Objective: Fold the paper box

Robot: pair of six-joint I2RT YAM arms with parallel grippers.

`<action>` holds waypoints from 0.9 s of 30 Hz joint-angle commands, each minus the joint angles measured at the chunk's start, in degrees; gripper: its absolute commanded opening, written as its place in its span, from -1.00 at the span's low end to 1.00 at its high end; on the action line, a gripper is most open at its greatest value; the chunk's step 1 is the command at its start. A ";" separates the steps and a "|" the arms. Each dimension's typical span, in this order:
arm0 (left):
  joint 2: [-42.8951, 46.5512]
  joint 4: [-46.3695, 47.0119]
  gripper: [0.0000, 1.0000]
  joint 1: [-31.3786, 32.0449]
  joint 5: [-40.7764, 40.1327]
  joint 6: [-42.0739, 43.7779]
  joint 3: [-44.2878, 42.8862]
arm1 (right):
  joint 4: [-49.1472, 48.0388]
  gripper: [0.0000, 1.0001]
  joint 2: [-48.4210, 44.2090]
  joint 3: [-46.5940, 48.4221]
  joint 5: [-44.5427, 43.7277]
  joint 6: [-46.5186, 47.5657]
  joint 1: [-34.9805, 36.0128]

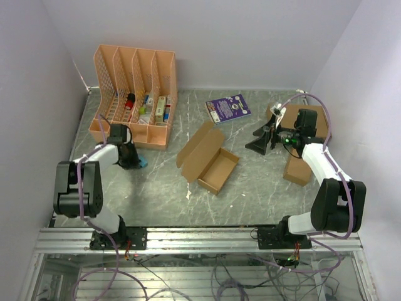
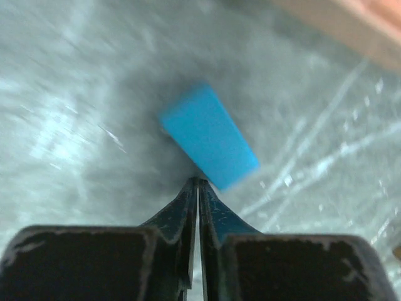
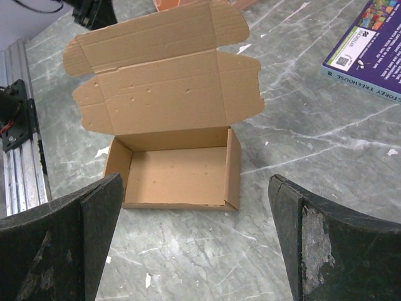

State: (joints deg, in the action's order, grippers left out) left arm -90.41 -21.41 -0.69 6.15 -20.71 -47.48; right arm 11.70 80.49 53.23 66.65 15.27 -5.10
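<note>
While the right arm hangs over the far right of the table (image 1: 156,188), its right gripper (image 1: 267,139) is spread wide and points toward the middle; in the right wrist view the right gripper (image 3: 194,182) shows both dark fingers (image 3: 94,213) far apart with nothing between them, released and touching nothing. Dead ahead of it sits the paper box (image 3: 169,144), and what a clear look we get; the tray half is up, four low walls standing, while the lid leans back behind it with its rounded side flaps spread out. From above, the paper box (image 1: 210,162) lies in the middle of the table, set at an angle, between the two arms and well apart from both.

Over on the left, the left gripper (image 1: 131,157) is down low just in front of the peach file rack (image 1: 135,94); the left wrist view is blurred, yet the left gripper (image 2: 198,182) is plainly clenched, fingers pressed together with only a hairline slit, grasping nothing. A small blue block (image 2: 210,135) lies on the table just beyond the tips; whether they touch it I cannot tell.

A purple book (image 1: 228,108) lies flat toward the back; a brown cardboard piece (image 1: 298,170) sits under the right arm.
</note>
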 commanded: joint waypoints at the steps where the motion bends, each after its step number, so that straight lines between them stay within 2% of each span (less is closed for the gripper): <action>1: 6.61 1.52 -0.69 4.54 4.63 -5.54 4.65 | 1.44 0.97 -1.51 0.87 0.47 2.42 -0.67; 4: 14.75 -1.70 -0.34 4.73 -1.03 -6.31 4.01 | 2.06 0.97 -1.53 0.30 1.09 4.44 -1.15; 7: 21.97 -5.77 -0.10 4.73 -5.11 -6.84 1.35 | 5.31 0.97 -0.81 0.70 1.90 8.45 -1.54; 10: 28.15 -5.90 0.31 4.73 -6.54 -14.02 3.10 | 7.10 0.97 -0.35 0.78 2.54 11.55 -1.74; 14: 30.67 -1.58 0.58 4.73 -10.58 -24.60 7.28 | 5.24 0.96 -1.11 0.29 3.30 7.99 -1.76; 19: 25.22 -8.20 0.64 5.04 -16.11 -33.73 2.49 | -0.55 0.97 -1.95 -1.88 3.04 3.07 -1.78; 23: 22.22 -4.51 0.63 7.09 -18.18 -35.67 3.27 | 4.80 0.96 1.53 0.68 2.69 7.01 -1.75; 27: 14.02 -6.25 0.61 7.92 -18.92 -35.08 0.71 | 6.52 0.96 2.69 1.48 1.76 8.83 -1.75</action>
State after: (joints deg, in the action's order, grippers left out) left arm -70.78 -26.96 6.11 -9.56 -53.45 -43.57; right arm 15.79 81.95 53.54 68.99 21.76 -6.42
